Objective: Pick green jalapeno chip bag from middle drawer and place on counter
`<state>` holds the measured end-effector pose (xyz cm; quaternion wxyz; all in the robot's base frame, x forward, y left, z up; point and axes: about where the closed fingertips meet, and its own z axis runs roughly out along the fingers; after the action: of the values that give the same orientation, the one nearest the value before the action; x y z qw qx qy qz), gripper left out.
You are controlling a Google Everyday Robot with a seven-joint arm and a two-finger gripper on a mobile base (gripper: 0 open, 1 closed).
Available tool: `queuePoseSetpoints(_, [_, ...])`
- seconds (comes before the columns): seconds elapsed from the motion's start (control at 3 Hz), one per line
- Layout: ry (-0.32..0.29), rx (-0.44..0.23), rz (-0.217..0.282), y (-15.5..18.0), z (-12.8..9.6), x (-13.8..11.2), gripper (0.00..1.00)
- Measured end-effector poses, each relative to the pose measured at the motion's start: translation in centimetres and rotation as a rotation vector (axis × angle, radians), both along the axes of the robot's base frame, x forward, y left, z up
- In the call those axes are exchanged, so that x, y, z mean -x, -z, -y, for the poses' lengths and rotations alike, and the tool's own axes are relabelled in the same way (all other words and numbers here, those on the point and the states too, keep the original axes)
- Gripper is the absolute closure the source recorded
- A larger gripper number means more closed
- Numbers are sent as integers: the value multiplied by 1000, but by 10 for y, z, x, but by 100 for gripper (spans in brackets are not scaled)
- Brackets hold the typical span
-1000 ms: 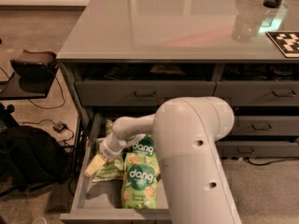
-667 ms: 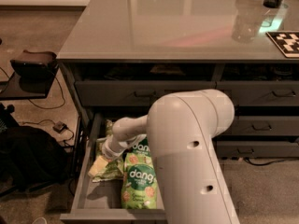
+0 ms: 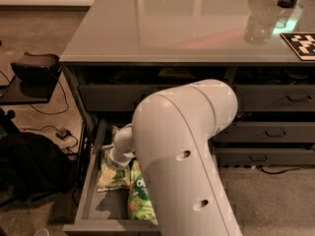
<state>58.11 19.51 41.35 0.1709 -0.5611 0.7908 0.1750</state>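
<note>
In the drawer under the counter's front-left corner, the gripper is seen at the chip bag. Its state cannot be told. The bag is judged light, crinkly and slippery, best pinched at an edge seam.

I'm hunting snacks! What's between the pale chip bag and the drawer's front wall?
Only the bare floor of the drawer, in the camera view. The gripper is down at the pale chip bag.
</note>
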Motion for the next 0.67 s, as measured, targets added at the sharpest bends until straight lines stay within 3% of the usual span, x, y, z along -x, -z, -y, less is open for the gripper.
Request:
queuePoseSetpoints(0.33, [-54, -7, 52, 11, -6, -4, 0])
queuePoseSetpoints(0.67, [-63, -61, 86, 23, -11, -8, 0])
